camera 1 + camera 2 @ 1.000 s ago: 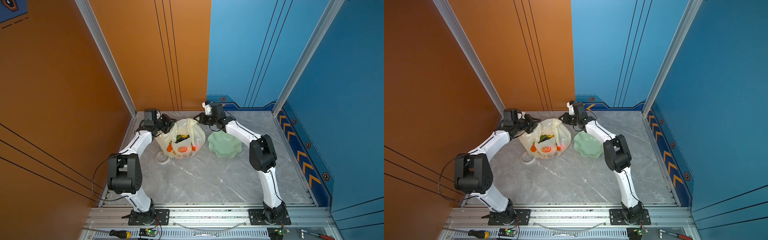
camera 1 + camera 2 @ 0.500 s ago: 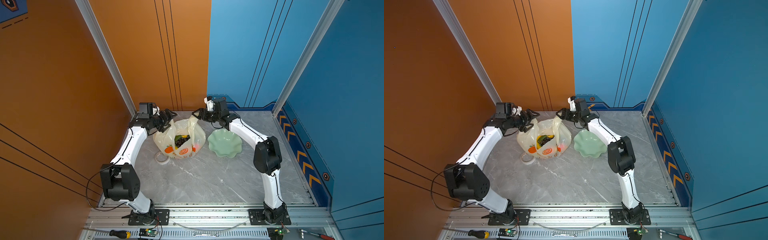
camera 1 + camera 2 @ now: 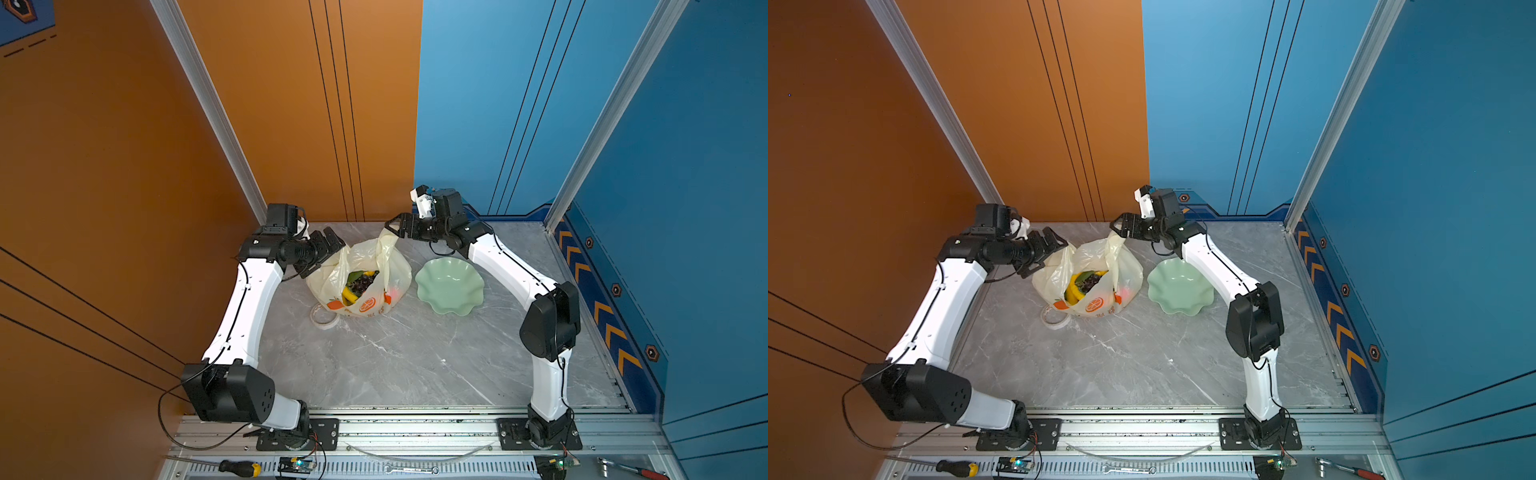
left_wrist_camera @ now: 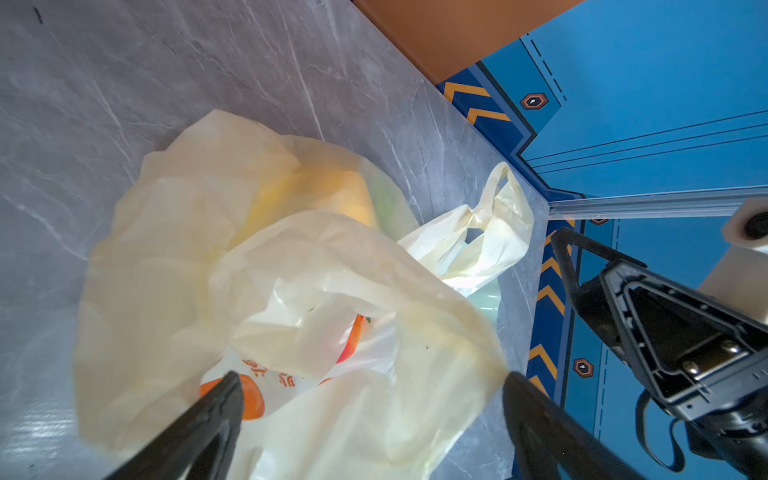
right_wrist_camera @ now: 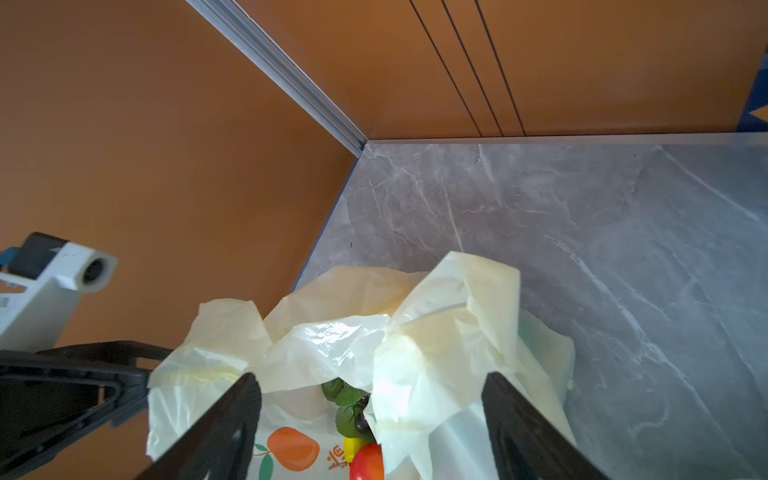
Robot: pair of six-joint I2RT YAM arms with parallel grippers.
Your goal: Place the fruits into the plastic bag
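Plastic bag (image 3: pixel 395 270): slumped on desk (image 3: pixel 374 365) toward 12 o'clock, fruits (image 3: pixel 360 282) inside, mouth gaping. Left claw (image 3: pixel 328 257) at its 10 o'clock, right claw (image 3: pixel 395 228) at 1 o'clock, both spread, gripping nothing. Risk: unsupported thin film sagging and spilling fruit; could snag a handle on retreat.

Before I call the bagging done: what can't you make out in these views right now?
fruits: in both top views only the top few show through the mouth; the film of the plastic bag hides the rest, so no count.
handle beside the right pincer: touching or free, too small to tell in a top view.
lettering on the bag: blurred in the left wrist view.
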